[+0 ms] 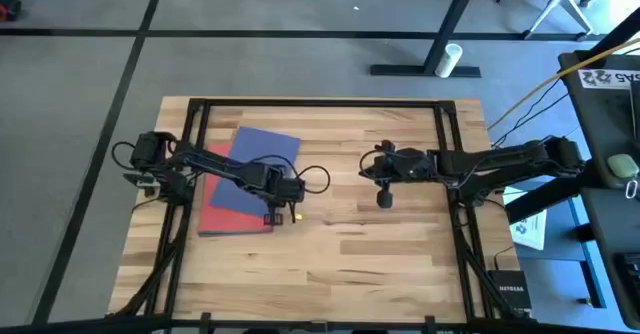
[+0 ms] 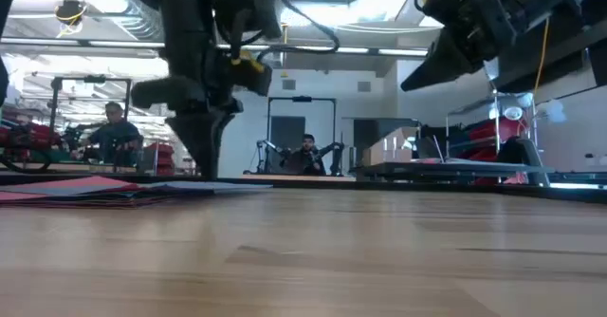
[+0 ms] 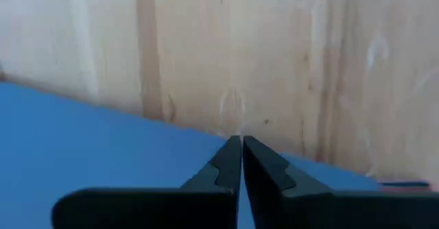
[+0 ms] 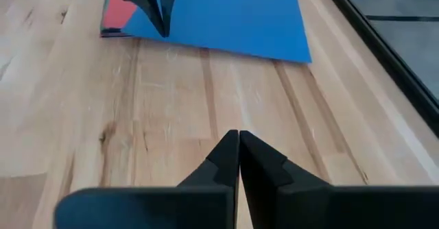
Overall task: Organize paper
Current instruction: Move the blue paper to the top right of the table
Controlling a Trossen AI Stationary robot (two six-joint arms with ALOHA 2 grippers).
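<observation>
The paper is a stack on the table's left half. A blue sheet (image 1: 255, 164) lies turned on top, and a red sheet (image 1: 215, 214) shows under it; in the low view the stack (image 2: 85, 192) lies flat on the wood. My left gripper (image 1: 272, 214) is shut and points down at the blue sheet's near right corner. My right gripper (image 1: 385, 199) is shut, raised above the bare table middle (image 4: 239, 136), and touches nothing. My left gripper stands with its shut fingertips (image 4: 162, 29) on the blue sheet close to its right edge (image 3: 206, 134), near the near right corner. The fingers come from above, pointing down. The sheet lies flat on the stack.
A black frame (image 1: 320, 102) runs along the table's far edge and down both sides. Bare wood (image 1: 380, 254) spreads across the middle and near part of the table. People sit in the room beyond the table (image 2: 114, 127).
</observation>
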